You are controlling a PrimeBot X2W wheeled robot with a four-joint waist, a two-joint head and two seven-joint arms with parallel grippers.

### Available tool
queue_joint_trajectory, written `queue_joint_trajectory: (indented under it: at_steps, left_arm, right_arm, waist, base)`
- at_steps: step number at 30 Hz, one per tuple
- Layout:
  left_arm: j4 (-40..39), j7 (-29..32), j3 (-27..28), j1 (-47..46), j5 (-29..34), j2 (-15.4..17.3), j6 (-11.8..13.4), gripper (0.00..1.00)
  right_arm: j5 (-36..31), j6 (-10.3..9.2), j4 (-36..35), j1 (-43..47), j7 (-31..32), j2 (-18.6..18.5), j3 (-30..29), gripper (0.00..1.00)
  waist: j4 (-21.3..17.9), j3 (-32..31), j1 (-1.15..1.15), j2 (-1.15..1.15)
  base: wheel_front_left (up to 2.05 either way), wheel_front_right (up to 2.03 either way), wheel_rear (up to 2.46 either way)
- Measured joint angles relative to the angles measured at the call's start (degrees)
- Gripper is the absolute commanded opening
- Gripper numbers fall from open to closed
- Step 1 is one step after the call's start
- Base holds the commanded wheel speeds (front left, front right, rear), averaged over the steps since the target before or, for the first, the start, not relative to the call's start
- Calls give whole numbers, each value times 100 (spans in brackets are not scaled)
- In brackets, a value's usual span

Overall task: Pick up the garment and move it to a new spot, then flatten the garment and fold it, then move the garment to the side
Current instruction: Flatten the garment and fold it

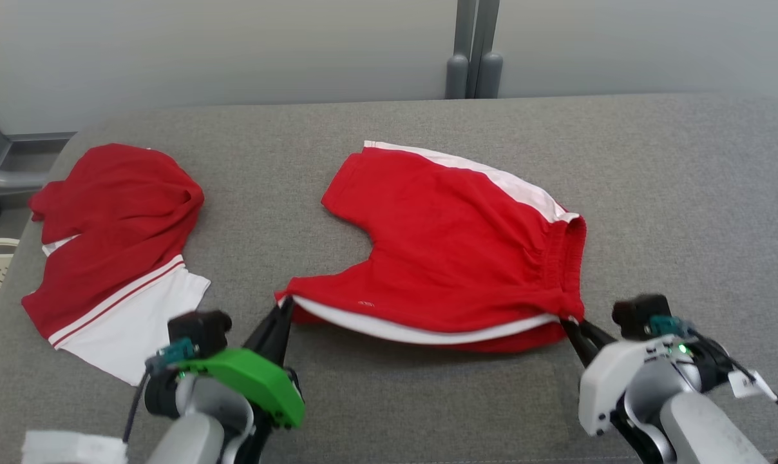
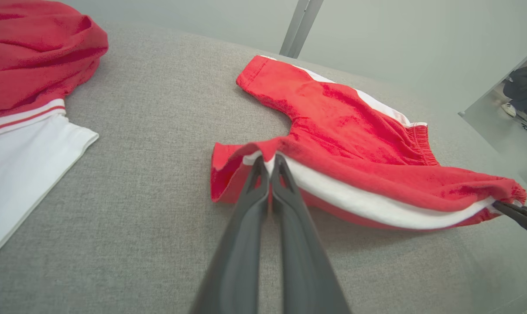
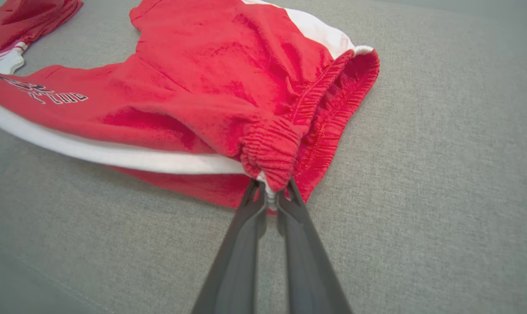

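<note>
Centrally, the red shorts (image 1: 453, 251) lie on the grey woven surface (image 1: 389, 399), waistband toward 3 o'clock. The left gripper (image 1: 284, 308) is clamped on the leg hem at 7 o'clock, and the right gripper (image 1: 570, 325) pinches the waistband corner at 5 o'clock. At 9 o'clock lies 1 other red-and-white garment (image 1: 112, 251). A pale wall (image 1: 234, 45) and grey post (image 1: 474, 58) stand at 12 o'clock.

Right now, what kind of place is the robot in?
Probably a robot practice lab, not a home: a grey cloth-covered table, plain pale partition walls with a metal post, and red shorts and a red-and-white top laid out.
</note>
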Motion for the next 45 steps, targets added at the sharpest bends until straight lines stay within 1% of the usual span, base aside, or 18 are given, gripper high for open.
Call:
queue_joint_trajectory:
  at_steps: [3,5,10,11,15,18,20,23,28,31,34,38,40,42,43,44,45]
  left_arm:
    - [10,32,68,-623,58,78,-47,0]
    - [79,73,75,-1116,160,186,-96,0]
    - [243,157,190,-2447,199,417,-240,0]
    - [277,205,181,-2737,229,489,-270,0]
    - [325,274,318,-3872,46,500,-345,0]
    - [391,318,391,-4741,-99,548,-385,0]
    - [444,389,421,-5300,-164,616,-393,0]
    - [483,464,416,-6152,-201,767,-399,0]
    - [469,116,475,-7352,-257,757,-415,0]
    - [468,-114,345,-7869,-219,793,-416,0]
    - [453,-470,290,-8259,-302,849,-416,0]
    - [386,-884,153,-8405,-521,912,-417,0]
    - [412,-962,8,-8258,-623,954,-417,0]
    - [439,-1020,-18,-8091,-698,970,-417,0]
    - [474,-1058,-82,-7869,-787,989,-415,0]
    - [474,-1063,-240,-7630,-748,1071,-417,0]
    - [413,-1127,-388,-7161,-823,1120,-417,0]
  right_arm:
    - [160,0,-4,-633,74,-27,319,0]
    - [240,0,23,-1159,144,-70,613,0]
    - [624,0,237,-2671,174,-75,1189,0]
    - [683,0,319,-2980,172,-79,1276,0]
    - [909,0,716,-4259,136,-94,1412,0]
    - [927,0,1123,-5212,-36,-37,1359,0]
    - [988,-1,1407,-5795,-201,124,1239,0]
    - [844,1,1823,-6623,-602,291,1049,0]
    - [417,0,2486,-7658,-1464,459,531,0]
    - [73,0,2832,-8105,-1968,531,176,0]
    - [-358,0,3033,-8416,-2243,600,-180,0]
    - [-893,0,2999,-8532,-2354,679,-617,0]
    - [-1042,0,3076,-8420,-2369,726,-631,0]
    - [-1102,0,3130,-8312,-2376,747,-584,0]
    - [-1171,0,3196,-8176,-2376,759,-492,0]
    - [-1182,0,3236,-8042,-2376,767,-401,0]
    - [-1188,0,3307,-7811,-2376,770,-136,0]
  waist:
    - [-34,105,0,0]
    - [-76,207,0,0]
    - [-222,595,0,0]
    - [-257,699,0,0]
    - [-402,1185,0,0]
    - [-503,1598,1,0]
    - [-573,1881,1,0]
    - [-683,2302,1,0]
    - [-860,2948,2,0]
    - [-959,3264,2,0]
    - [-1057,3506,2,0]
    - [-1155,3747,2,0]
    - [-1170,3847,2,0]
    - [-1167,3886,1,0]
    - [-1150,3911,2,0]
    - [-1128,3923,2,0]
    - [-1078,3918,1,0]
  base:
    - [0,0,0]
    - [0,0,0]
    - [0,0,0]
    - [0,0,0]
    - [0,0,0]
    - [0,0,0]
    - [0,0,0]
    - [0,0,0]
    - [0,0,0]
    - [0,0,0]
    - [0,0,0]
    - [0,0,0]
    - [0,0,0]
    - [0,0,0]
    - [0,0,0]
    - [0,0,0]
    - [0,0,0]
